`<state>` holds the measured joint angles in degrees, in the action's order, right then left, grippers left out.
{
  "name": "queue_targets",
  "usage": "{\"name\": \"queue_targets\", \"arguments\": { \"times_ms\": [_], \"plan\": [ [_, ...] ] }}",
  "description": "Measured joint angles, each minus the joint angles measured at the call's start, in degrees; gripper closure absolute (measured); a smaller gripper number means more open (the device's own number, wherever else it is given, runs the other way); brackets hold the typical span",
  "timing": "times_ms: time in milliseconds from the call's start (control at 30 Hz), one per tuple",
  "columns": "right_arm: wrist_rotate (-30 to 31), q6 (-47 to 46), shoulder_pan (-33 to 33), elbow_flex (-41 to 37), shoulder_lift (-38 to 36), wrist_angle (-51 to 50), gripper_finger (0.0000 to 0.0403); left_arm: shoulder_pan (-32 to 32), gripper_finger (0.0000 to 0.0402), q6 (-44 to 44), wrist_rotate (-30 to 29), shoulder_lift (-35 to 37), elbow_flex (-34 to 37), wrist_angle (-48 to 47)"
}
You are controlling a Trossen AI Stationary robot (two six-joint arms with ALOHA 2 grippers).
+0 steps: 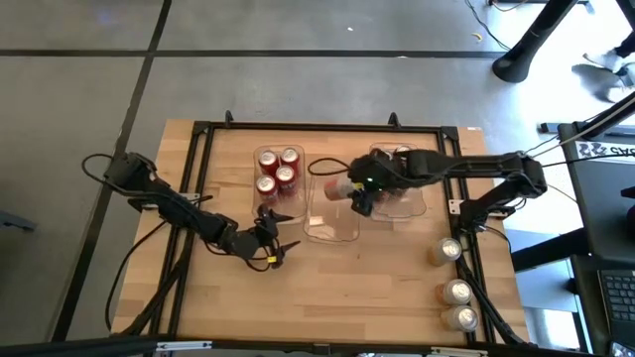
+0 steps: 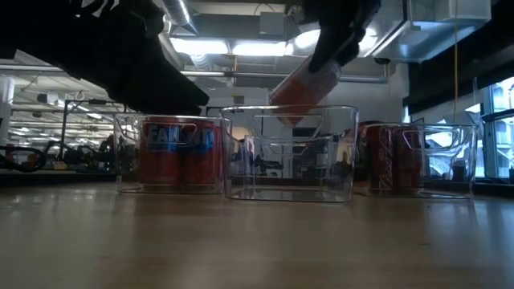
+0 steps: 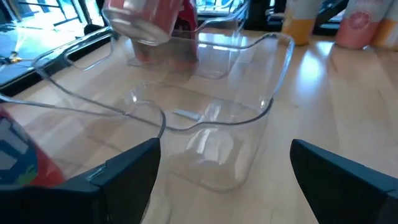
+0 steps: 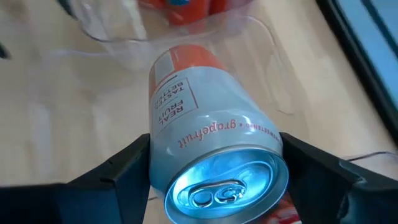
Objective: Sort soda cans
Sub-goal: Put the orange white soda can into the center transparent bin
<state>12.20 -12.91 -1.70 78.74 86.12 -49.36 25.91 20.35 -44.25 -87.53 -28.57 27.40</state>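
My right gripper [image 1: 349,190] is shut on a pale silver can with an orange-red band [image 4: 205,149], tilted over the middle clear bin [image 1: 332,226]; in the low view the can [image 2: 301,98] hangs at that bin's rim height. The left bin [image 1: 279,203] holds several red cans [image 1: 278,171] standing upright. The right bin [image 1: 412,206] holds red cans [image 2: 393,156], partly hidden by my right arm. Three pale cans [image 1: 454,290] stand on the table near its right edge. My left gripper [image 1: 273,248] is open at about bin-rim height, near side of the bins, facing the middle bin [image 3: 205,124]. My right gripper pinches the can's body just below its silver top [image 4: 249,140], one finger [image 4: 124,174] on each side. The fingers come slanting down from the table's right, across the can. The can is lifted clear and tilted, top toward the wrist, bottom end [image 4: 186,56] pointing down at the middle bin.
The three bins stand side by side in the table's middle inside a black frame [image 1: 203,149]. Bare wood lies on the table's near half. A dark stand and desks show beyond the table's right edge [image 1: 595,149].
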Motion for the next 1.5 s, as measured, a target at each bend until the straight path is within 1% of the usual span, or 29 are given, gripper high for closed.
{"name": "queue_targets", "arguments": {
  "times_ms": [167, 267, 400, 467, 600, 700, 933, 1267, 1367, 1500],
  "plan": [
    [2.08, 3.0, -2.39, 7.88, 7.46, -10.37, 0.0111, 0.0, 0.0054, 0.41, -1.41, 0.49, 0.02, -3.97],
    [2.77, 3.96, -3.6, 10.83, 11.44, -14.35, 0.0111, 0.0, 0.0054, 1.44, -2.02, 1.36, 0.04, -7.03],
    [3.12, 5.16, -4.1, 12.13, 14.99, -16.44, 0.0111, 0.41, 0.0054, 4.99, -2.66, 2.46, 0.16, -12.16],
    [3.25, 5.78, -4.06, 12.13, 16.2, -16.83, 0.0111, 0.64, 0.0054, 4.55, -4.49, 2.71, 0.35, -15.14],
    [3.84, 7.16, -4.39, 12.14, 18.07, -17.09, 0.0111, 1.14, 0.0054, 11.17, -4.1, 2.67, 0.78, -20.8],
    [5.38, 8.31, -4.43, 12.14, 19.21, -16.87, 0.0111, 1.14, 0.0054, 13.16, -4.94, 3.0, 0.41, -21.34],
    [7.5, 9.24, -4.99, 12.13, 21.0, -15.33, 0.0111, 1.16, 0.0054, 11.98, -5.33, 2.95, 0.45, -21.1],
    [6.6, 10.25, -5.59, 12.06, 22.89, -14.05, 0.011, 1.6, 0.0054, 12.08, -5.53, 3.07, 0.35, -20.9],
    [6.0, 10.25, -5.59, 12.06, 22.92, -12.62, 0.0099, 1.6, 0.0054, 12.25, -5.49, 3.11, 0.35, -20.86],
    [5.34, 10.22, -5.59, 12.06, 22.89, -12.97, 0.0075, 1.96, 0.0054, 12.25, -5.4, 3.13, 0.32, -20.86]
  ]
}}
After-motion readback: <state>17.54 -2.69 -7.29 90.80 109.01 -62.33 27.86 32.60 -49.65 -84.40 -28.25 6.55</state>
